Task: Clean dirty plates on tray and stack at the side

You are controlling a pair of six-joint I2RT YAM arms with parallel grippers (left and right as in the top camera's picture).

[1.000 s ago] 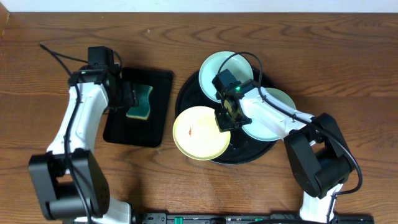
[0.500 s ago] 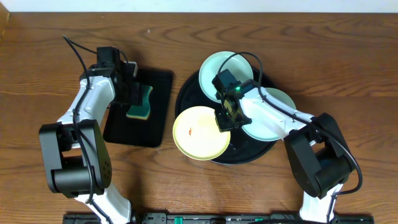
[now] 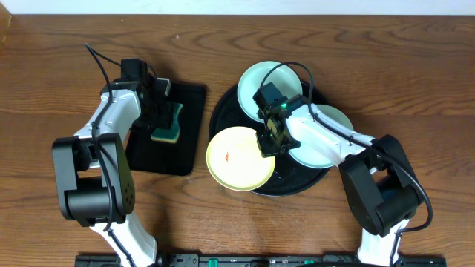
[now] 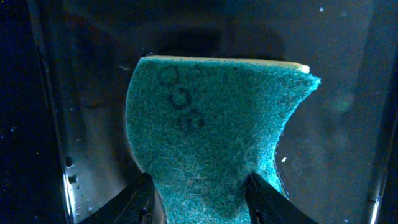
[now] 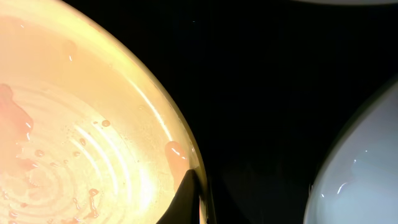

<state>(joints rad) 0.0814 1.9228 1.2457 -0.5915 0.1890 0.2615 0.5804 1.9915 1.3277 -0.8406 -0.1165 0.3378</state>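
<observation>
The pale yellow plate [image 3: 237, 158] with a red smear sits at the front left of the round black tray [image 3: 297, 180], overhanging its rim. My right gripper [image 3: 269, 141] is shut on this plate's right rim; the right wrist view shows one fingertip [image 5: 188, 198] on the yellow plate [image 5: 74, 124]. Two mint-blue plates lie on the tray, one at the back [image 3: 267, 83] and one at the right [image 3: 326, 141]. My left gripper [image 3: 159, 113] is closing on the green sponge [image 3: 169, 122]; its fingers [image 4: 140, 199] press the sponge's [image 4: 211, 118] narrow waist from both sides.
The sponge lies on a small rectangular black tray [image 3: 189, 96] at the left, wet in the left wrist view [image 4: 348, 124]. Bare wood tabletop [image 3: 415, 74] surrounds both trays. A mint plate's edge [image 5: 364, 174] shows at the right of the right wrist view.
My left arm has swung right and brought its gripper onto the sponge. The right arm, the plates and the sponge have not moved.
</observation>
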